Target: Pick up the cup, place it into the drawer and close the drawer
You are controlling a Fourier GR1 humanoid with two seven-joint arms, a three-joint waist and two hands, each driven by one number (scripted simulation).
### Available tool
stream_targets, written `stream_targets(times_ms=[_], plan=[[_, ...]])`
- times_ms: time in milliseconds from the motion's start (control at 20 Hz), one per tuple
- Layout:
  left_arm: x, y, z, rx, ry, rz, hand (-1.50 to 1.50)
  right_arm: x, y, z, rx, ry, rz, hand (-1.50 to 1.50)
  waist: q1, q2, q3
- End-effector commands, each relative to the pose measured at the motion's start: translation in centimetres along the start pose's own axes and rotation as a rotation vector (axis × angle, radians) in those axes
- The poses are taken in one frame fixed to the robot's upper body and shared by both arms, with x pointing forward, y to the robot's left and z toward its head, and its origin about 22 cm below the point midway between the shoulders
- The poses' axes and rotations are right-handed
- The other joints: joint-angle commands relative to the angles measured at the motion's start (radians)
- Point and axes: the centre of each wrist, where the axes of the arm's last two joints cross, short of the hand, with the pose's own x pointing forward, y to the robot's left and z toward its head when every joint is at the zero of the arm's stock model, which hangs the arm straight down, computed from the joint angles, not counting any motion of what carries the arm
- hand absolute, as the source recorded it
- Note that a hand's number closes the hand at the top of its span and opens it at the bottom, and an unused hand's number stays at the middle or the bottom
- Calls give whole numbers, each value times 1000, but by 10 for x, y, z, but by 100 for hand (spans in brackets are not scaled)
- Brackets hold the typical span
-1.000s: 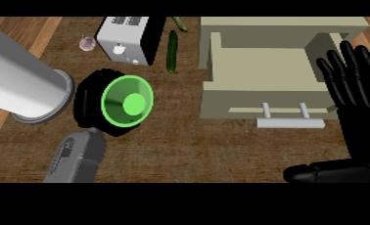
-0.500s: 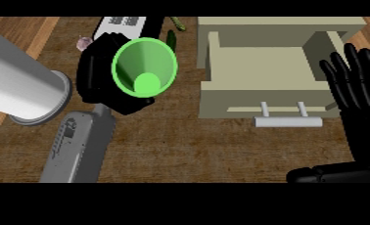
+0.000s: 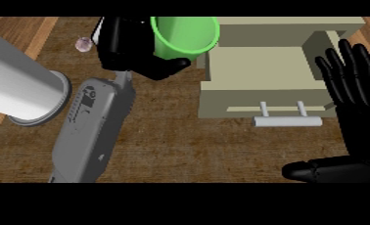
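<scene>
- The left hand [image 3: 133,48] curls around the green cup [image 3: 184,37], gripping it off the counter [image 3: 188,146].
- The cup sits just left of the open beige drawer [image 3: 271,72], at its left wall.
- The right hand [image 3: 350,92] rests at the drawer's right, fingers straight, holding nothing.

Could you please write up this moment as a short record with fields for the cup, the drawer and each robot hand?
cup: green cup, lifted off the counter, held near the drawer's left edge
left robot hand: left robot hand, fingers curled round the cup
right robot hand: right robot hand, open, fingers up, resting at the view's right edge beside the drawer
drawer: beige drawer, pulled open, handle toward the robot
other items: grey cylinder at the left
task status: cup not yet in the drawer
</scene>
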Motion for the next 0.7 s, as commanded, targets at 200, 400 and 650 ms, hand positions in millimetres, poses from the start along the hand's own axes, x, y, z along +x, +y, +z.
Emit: stream_targets(times_ms=[200, 400, 650], plan=[[15, -44, -43, -33, 40, -42, 150, -7, -8, -11, -3, 10, -3, -150, -3, 1, 0], [-9, -61, -47, -39, 77, -81, 150, -12, 1, 6, 9, -16, -4, -150, -14, 3, 0], [-22, -70, -56, -19, 115, -88, 150, -6, 0, -8, 12, -6, -7, -150, -16, 4, 0]])
